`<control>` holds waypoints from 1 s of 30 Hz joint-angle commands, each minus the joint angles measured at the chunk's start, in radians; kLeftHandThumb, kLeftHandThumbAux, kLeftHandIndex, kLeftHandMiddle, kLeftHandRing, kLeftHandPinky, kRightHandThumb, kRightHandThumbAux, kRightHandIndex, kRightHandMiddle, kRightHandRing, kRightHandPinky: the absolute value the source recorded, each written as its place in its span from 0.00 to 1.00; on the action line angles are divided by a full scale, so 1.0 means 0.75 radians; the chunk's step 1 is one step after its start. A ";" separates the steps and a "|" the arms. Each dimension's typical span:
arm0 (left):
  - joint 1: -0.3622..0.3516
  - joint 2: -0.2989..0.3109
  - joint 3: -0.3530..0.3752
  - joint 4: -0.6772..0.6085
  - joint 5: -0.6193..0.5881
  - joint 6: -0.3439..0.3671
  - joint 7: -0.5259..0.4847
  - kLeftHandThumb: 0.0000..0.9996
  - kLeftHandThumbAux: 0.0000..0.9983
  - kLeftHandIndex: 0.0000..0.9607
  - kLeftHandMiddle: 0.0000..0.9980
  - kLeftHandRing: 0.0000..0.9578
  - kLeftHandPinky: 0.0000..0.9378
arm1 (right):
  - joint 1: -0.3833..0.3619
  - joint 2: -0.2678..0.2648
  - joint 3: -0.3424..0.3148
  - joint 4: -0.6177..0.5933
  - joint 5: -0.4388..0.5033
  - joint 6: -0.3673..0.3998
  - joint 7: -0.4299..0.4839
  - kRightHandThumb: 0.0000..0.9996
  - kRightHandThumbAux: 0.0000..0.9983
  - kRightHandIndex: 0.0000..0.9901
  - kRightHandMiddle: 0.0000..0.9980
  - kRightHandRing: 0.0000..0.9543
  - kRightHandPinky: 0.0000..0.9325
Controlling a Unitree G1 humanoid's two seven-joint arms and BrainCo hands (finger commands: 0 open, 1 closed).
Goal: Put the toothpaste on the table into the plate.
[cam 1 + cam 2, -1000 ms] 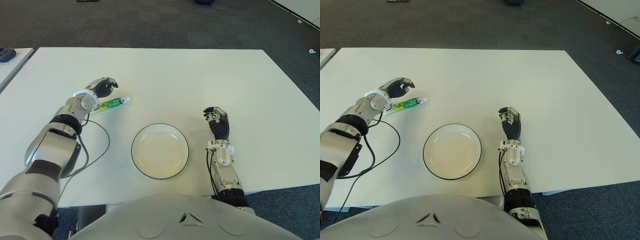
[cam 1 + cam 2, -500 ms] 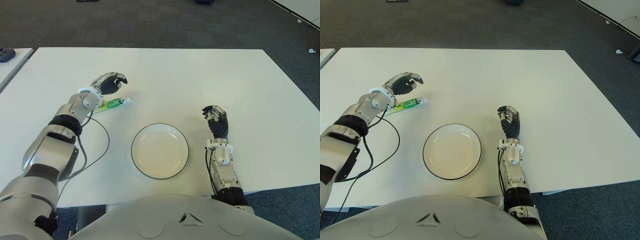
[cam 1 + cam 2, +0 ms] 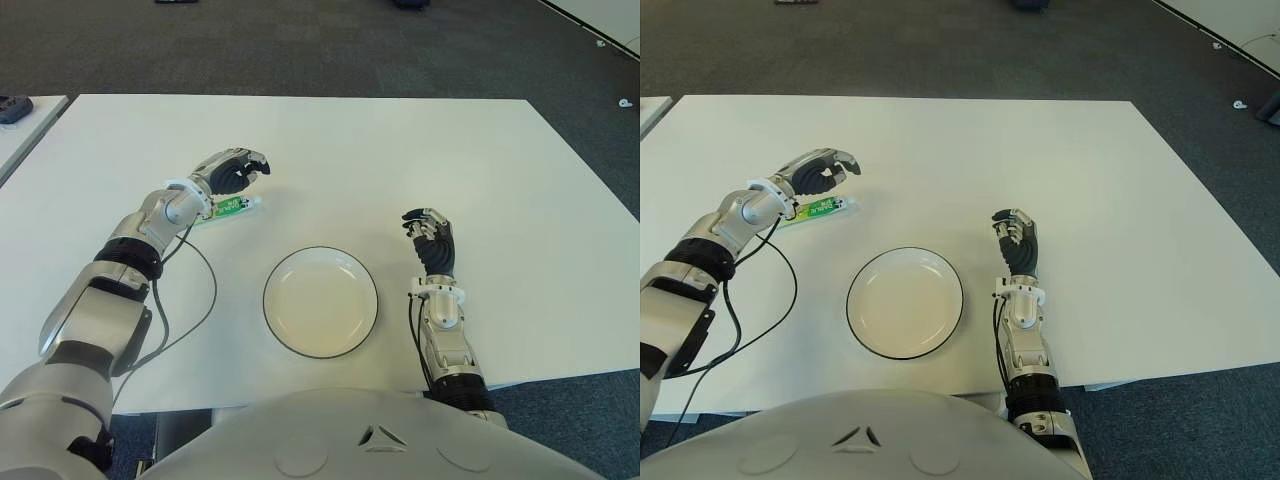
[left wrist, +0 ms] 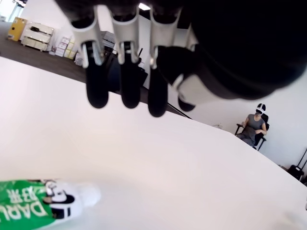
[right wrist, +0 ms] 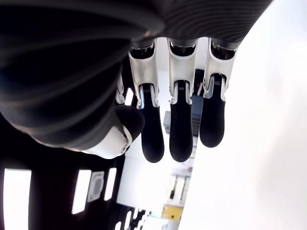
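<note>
Green toothpaste [image 3: 229,207] lies far-left of our plate [image 3: 320,301]; our left hand [image 3: 232,172] hovers above it, released; right hand [image 3: 433,238] relaxed, empty, right of plate.

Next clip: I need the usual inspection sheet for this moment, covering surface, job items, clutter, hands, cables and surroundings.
Surface: white table, bare apart from the items below.
Job's things: toothpaste lies flat on the table, left of and behind the plate; the plate holds nothing.
Clutter: nothing seen on this table.
Hands: left hand hovers over the toothpaste with fingers loosely curled, holding nothing; right hand shows right of the plate, fingers relaxed, holding nothing.
Cables: a black cable loops from the left arm across the table, left of the plate.
Surroundings: dark carpet floor; the corner of a second table at far left; a seated person in the background of the left wrist view.
</note>
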State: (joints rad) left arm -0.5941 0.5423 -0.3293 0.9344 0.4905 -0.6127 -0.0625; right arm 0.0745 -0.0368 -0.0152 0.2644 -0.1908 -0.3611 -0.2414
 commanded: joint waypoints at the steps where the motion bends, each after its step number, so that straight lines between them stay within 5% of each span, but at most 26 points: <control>1: -0.026 0.056 -0.048 0.037 0.073 0.096 -0.089 0.85 0.67 0.44 0.59 0.80 0.76 | 0.002 0.009 0.006 -0.008 0.007 -0.005 0.008 0.71 0.73 0.43 0.48 0.50 0.53; 8: -0.107 0.077 -0.152 0.040 0.212 0.347 -0.249 0.84 0.67 0.42 0.53 0.63 0.57 | 0.007 0.013 0.007 -0.016 0.010 -0.010 0.013 0.71 0.73 0.43 0.49 0.52 0.55; 11: -0.144 0.075 -0.197 0.077 0.266 0.393 -0.273 0.75 0.68 0.43 0.48 0.51 0.48 | 0.009 0.014 0.007 -0.019 0.009 -0.008 0.014 0.71 0.73 0.43 0.49 0.52 0.54; 15: -0.199 0.068 -0.295 0.148 0.373 0.453 -0.305 0.57 0.47 0.25 0.33 0.34 0.35 | 0.014 0.015 0.007 -0.024 0.008 -0.004 0.016 0.71 0.73 0.43 0.49 0.51 0.53; 21: -0.255 0.047 -0.397 0.240 0.473 0.523 -0.327 0.45 0.40 0.08 0.11 0.10 0.16 | 0.020 0.017 0.006 -0.032 0.006 -0.002 0.017 0.71 0.73 0.43 0.48 0.50 0.53; 30: -0.278 0.011 -0.472 0.353 0.520 0.606 -0.310 0.36 0.30 0.00 0.00 0.00 0.01 | 0.031 0.018 0.005 -0.047 0.007 0.002 0.019 0.71 0.73 0.43 0.48 0.50 0.53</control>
State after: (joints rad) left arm -0.8059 0.5687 -0.6567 1.1591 0.8567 -0.1814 -0.2886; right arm 0.0879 -0.0251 -0.0123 0.2327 -0.1893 -0.3632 -0.2322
